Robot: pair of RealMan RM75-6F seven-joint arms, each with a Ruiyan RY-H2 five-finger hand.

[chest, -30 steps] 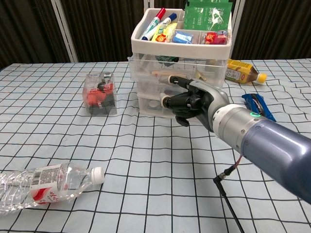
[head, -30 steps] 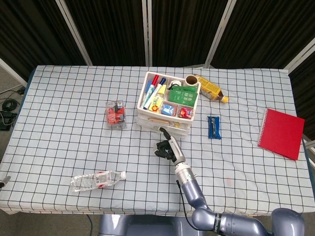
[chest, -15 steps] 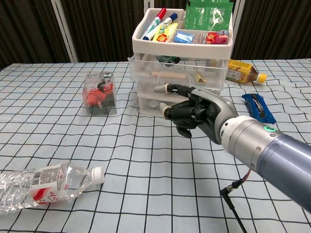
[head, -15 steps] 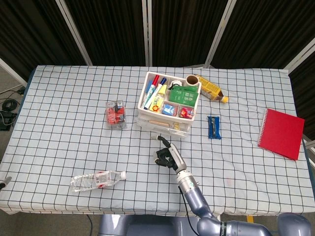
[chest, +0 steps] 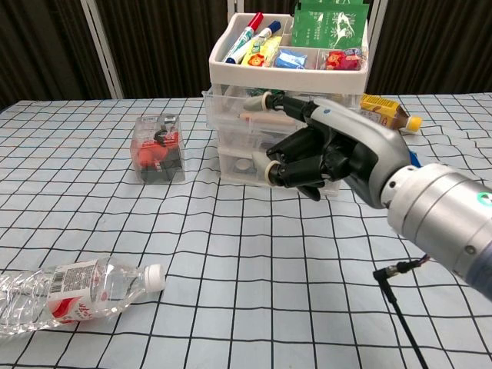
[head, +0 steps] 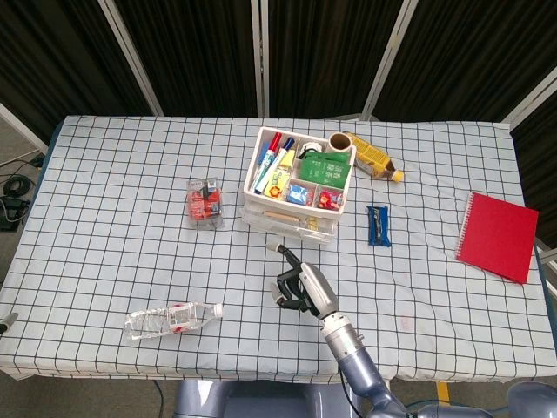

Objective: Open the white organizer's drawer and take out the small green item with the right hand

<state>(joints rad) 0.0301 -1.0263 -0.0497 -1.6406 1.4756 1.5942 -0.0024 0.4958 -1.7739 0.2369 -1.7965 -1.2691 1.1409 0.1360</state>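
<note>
Right robot hand (head: 300,288) (chest: 327,154) nearest, above the checked worktop (head: 113,252) (chest: 231,307), in front of the organizer (head: 296,187) (chest: 284,115) and apart from it in the head view. Fingers curled in toward the palm, one extended forward; nothing seen in the grasp. Left robot hand out of the chest view, just a fingertip showing at the left edge of the head view.

Bottle (head: 171,319) (chest: 73,296) lying on its side near the front-left edge, cap toward the right. Thin black cable (chest: 400,307) trailing from the wrist.

Farther back, left of the organizer: small clear box (head: 205,202) (chest: 158,148) with red and black contents, well apart from the robot hand.

Organizer standing mid-worktop: white top tray over clear drawers. Markers (head: 270,157) (chest: 250,34) and a green packet (head: 325,168) (chest: 327,23) in the tray. Small green item (chest: 264,94) in the top drawer, now behind the right robot hand's fingers in the chest view; cannot tell from the pictures how far any drawer stands out.

Right of the organizer: blue wrapper (head: 377,225), partly hidden in the chest view. Behind it, yellow drink bottle (head: 372,159) (chest: 382,114) on its side. Red notebook (head: 498,235) far right, near the edge.
</note>
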